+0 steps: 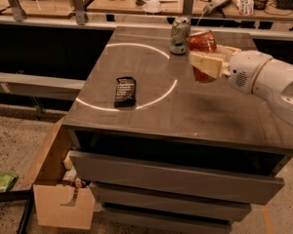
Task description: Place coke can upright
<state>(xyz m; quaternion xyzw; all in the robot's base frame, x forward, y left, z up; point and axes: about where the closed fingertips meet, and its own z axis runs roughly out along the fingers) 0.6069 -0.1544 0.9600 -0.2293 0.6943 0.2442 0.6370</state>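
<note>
The red coke can (202,44) is held in my gripper (207,61) above the grey table top (185,106), roughly upright with its silver top up. The pale fingers are shut around the can's middle and lower part. My white arm (268,79) reaches in from the right. The can hangs just right of a green-and-white can (179,35) that stands upright at the back of the table. The coke can's bottom is clear of the table.
A dark snack bar wrapper (125,91) lies on the white circle line at the table's left. Drawers are below the table front. A cardboard box (58,189) stands on the floor at the left. A cluttered desk runs along the back.
</note>
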